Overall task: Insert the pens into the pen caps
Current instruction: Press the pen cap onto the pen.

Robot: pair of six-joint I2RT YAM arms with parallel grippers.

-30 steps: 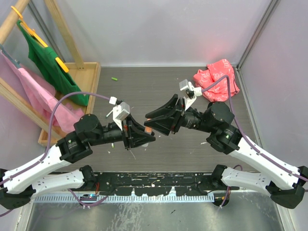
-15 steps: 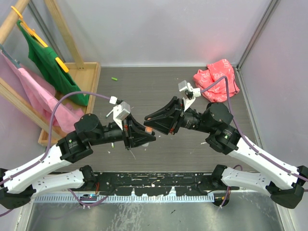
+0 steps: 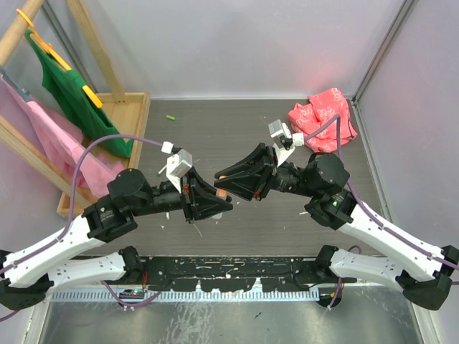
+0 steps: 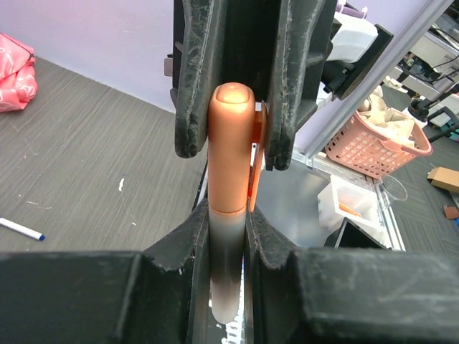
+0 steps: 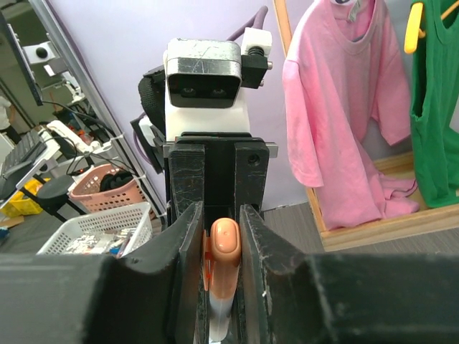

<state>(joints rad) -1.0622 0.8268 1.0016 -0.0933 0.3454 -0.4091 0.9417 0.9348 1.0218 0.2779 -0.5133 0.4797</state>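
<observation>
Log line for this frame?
left tool: shut on pen barrel | right tool: shut on orange cap | cap on pen, above table

Left pincer (image 3: 224, 207) opposite right pincer (image 3: 219, 183)

Left arm (image 3: 50, 252) and right arm (image 3: 393, 240): white shells, black joints, purple cables (image 3: 118, 138). Left gripper (image 4: 227, 215) fingers (image 4: 179, 247) are scuffed black.

Above the middle of the desk (image 3: 244, 136), the left pincer (image 3: 226, 206) and the right pincer (image 3: 221, 183) meet tip to tip, left one nearer the front edge. A pen (image 4: 228, 287) runs between them, with its barrel between the left pincer's fingers and its pen cap (image 4: 231, 143) between the right pincer's. A loose cap (image 3: 171, 117) lies far back left. A garment rack (image 3: 107, 79) stands along the left side. A crumpled bag (image 3: 323, 118) sits at the far right corner.
</observation>
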